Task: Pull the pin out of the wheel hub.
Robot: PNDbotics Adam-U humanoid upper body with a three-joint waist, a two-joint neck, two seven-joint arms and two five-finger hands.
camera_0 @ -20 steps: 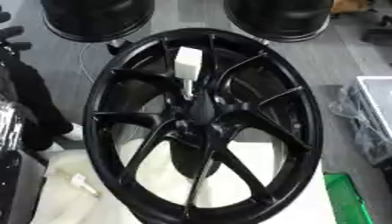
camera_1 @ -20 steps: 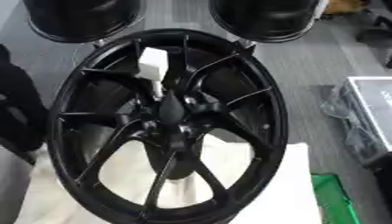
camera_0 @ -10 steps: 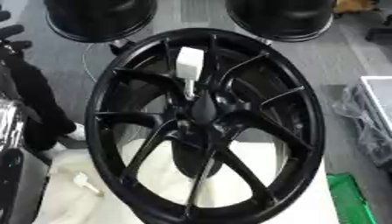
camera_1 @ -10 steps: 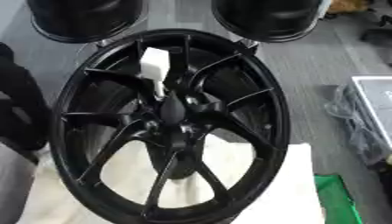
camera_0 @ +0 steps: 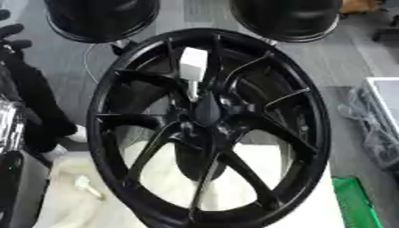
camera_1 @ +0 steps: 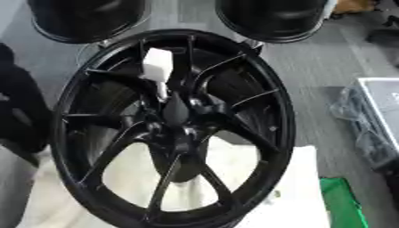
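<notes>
Glossy black metal, the wheel hub point(camera_0: 209, 129) stands before me on a white cloth point(camera_1: 296, 196), thin curved spokes fanning from its centre. At about eleven o'clock from that centre sits the pin point(camera_1: 158, 67), a white blocky head on a slim stem. My left hand point(camera_0: 11, 33) shows at nine o'clock; whether its fingers are spread I cannot tell.
</notes>
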